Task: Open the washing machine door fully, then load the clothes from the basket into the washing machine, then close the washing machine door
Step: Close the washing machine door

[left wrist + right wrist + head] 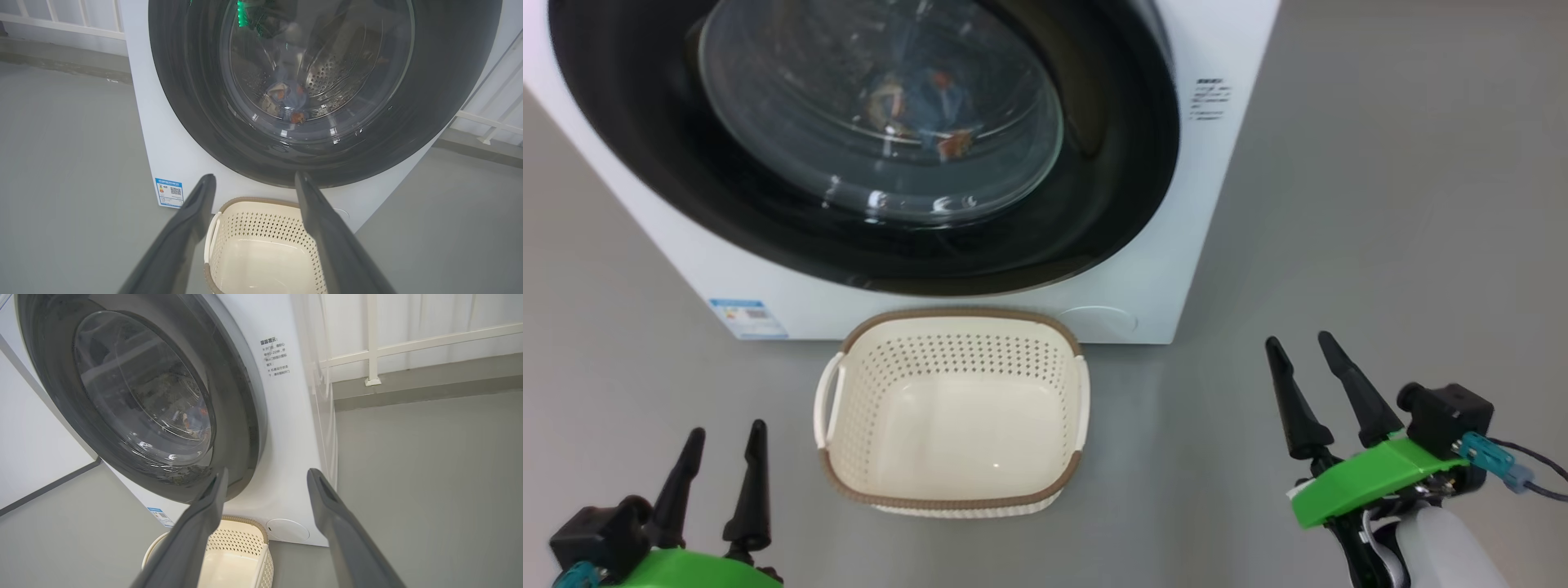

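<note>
The white washing machine (pixel 1168 269) stands ahead, and its black-rimmed round door (pixel 1111 163) lies flat against the front. Through the glass I make out the clothes (pixel 288 100), blue fabric with orange spots, low in the steel drum. The cream basket (pixel 952 412) sits on the floor before the machine with nothing inside. My left gripper (pixel 727 437) hangs open at the lower left, left of the basket. My right gripper (pixel 1303 345) stands open at the lower right, away from the machine. In the wrist views both grippers (pixel 253 179) (pixel 265 473) hold nothing.
Grey floor (pixel 1380 245) spreads around the machine. A small blue label (pixel 747 317) marks the machine's lower left front, and a round filter cap (pixel 1098 320) sits at its lower right. A white railing (pixel 408 347) runs behind to the right.
</note>
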{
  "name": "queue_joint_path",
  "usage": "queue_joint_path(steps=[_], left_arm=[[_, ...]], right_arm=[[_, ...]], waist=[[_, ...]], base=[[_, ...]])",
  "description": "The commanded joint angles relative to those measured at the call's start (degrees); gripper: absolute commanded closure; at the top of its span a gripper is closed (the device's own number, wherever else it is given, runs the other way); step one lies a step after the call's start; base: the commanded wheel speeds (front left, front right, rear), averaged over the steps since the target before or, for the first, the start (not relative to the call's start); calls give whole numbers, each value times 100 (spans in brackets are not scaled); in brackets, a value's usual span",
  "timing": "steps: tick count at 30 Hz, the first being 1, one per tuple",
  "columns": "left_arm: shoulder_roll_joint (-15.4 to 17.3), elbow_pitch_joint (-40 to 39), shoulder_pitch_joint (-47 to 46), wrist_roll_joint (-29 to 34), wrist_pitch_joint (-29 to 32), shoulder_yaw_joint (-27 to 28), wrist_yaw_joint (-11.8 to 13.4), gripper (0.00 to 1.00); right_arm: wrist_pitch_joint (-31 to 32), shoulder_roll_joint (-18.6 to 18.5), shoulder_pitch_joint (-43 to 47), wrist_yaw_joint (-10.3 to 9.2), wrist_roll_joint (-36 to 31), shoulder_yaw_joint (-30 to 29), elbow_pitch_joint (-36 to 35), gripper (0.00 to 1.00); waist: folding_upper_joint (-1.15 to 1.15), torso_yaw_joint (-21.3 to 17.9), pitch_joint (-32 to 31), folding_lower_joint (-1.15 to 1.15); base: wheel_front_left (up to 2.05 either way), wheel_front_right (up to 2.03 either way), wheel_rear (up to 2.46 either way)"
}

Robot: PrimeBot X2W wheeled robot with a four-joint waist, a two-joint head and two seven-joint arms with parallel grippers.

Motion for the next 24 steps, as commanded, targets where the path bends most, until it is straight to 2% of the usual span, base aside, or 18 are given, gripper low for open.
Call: queue_joint_path(steps=[1,11,24], left_arm=[[181,-108,-44,16,-37,264,-15,0],[224,-96,211,39,-37,547,-15,0],[209,-1,359,131,-37,660,-15,0]], right_arm=[[-27,31,81,-8,25,60,-175,0],[-27,-12,408,-8,4,-143,-249,0],[-27,-85,664,-8,13,-318,-275,0]], waist=[[0,-262,-198,0],[0,-665,-370,0],[0,-778,-559,0]], base=[[0,0,0],[0,0,0],[0,0,0]])
